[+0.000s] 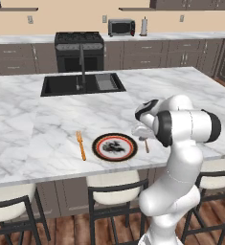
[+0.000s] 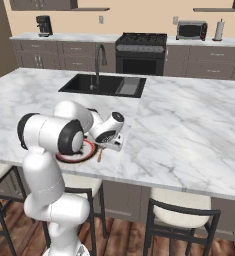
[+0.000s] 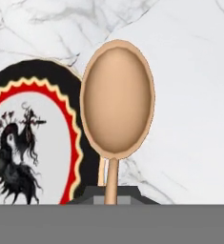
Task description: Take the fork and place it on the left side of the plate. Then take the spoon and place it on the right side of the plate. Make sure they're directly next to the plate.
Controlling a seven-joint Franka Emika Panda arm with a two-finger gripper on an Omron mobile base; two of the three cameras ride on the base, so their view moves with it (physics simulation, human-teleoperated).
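You have a white marble table (image 1: 32, 124) with grey veining, a black sink (image 1: 83, 83) sunk into it on the far side. The plate (image 1: 114, 147) lies flat near the table's front edge. To the plate's left, close by but apart from its rim, lies the orange fork (image 1: 81, 145), tines pointing toward the sink. On the plate's right, just beside its rim, you see the spoon (image 1: 146, 144); whether it touches the marble can't be told.
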